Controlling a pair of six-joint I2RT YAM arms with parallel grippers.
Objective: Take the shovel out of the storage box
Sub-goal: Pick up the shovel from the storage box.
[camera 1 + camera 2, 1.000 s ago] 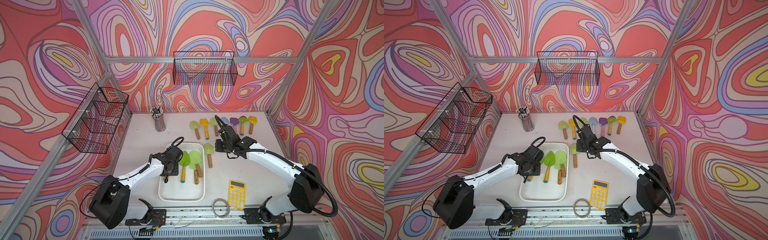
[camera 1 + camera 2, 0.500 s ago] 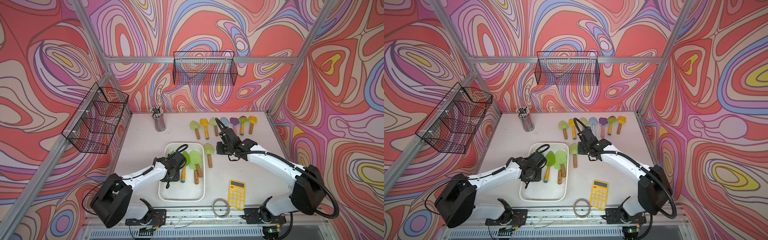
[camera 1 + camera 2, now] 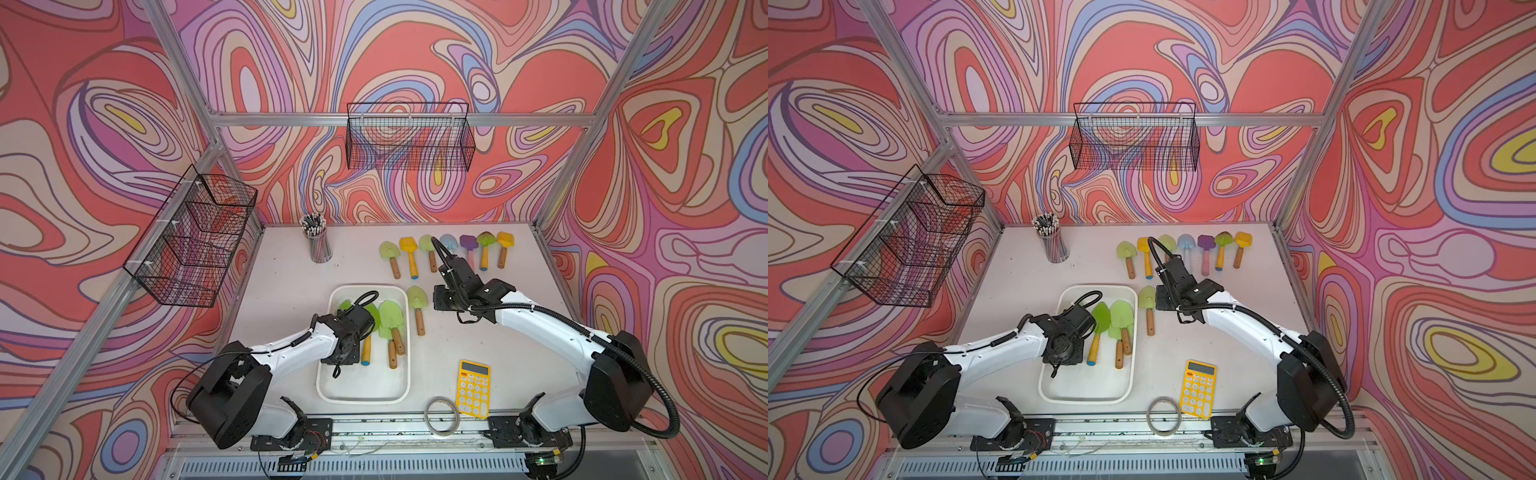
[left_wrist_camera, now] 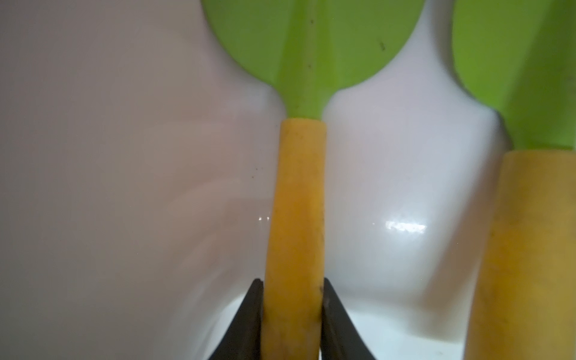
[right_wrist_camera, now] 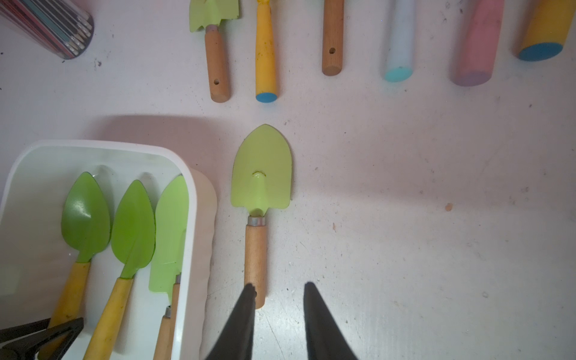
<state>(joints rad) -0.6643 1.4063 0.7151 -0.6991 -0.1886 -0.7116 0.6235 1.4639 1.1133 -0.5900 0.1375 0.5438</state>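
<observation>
White tabletop (image 3: 291, 270): left gripper (image 4: 291, 282) clamped yellow-handled shovel (image 4: 296, 187) in storage box (image 3: 361, 386); right gripper (image 5: 279, 285) slightly parted, empty. Lift risked snagging close neighbouring shovel (image 4: 530, 249).

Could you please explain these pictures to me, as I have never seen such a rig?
Two robot arms, left and right, stand at a table. Both top views look down on everything; each wrist view looks along one arm's jaws. On it: a white storage box holding green shovels, a row of coloured shovels, one shovel beside the box, a pencil cup, a yellow calculator, a tape ring. The left arm's jaws pinch a yellow shovel handle in the box; the right arm's jaws stand apart, empty.
</observation>
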